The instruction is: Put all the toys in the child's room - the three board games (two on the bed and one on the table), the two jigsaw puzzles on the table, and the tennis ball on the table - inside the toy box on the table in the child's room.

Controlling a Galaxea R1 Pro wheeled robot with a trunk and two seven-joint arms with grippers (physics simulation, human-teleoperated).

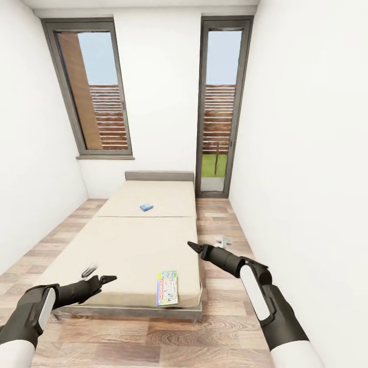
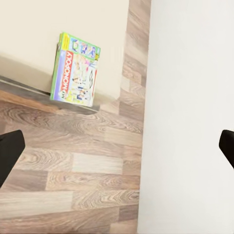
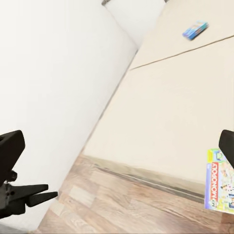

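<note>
The beige bed (image 1: 138,240) carries two board games — a small blue one (image 1: 146,207) toward 12 o'clock, a green-edged one (image 1: 167,288) at its 5 o'clock corner.

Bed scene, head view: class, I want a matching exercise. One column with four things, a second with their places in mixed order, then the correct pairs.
Things:
1. Blue game
2. Green-edged game
3. Headboard
4. Right end effector

Places:
A. At the bed's near corner, reaching its foot edge
B. Over the bed's right edge
C. On the far mattress half
D. Against the far wall, between the windows

Pairs: 1-C, 2-A, 3-D, 4-B
</note>
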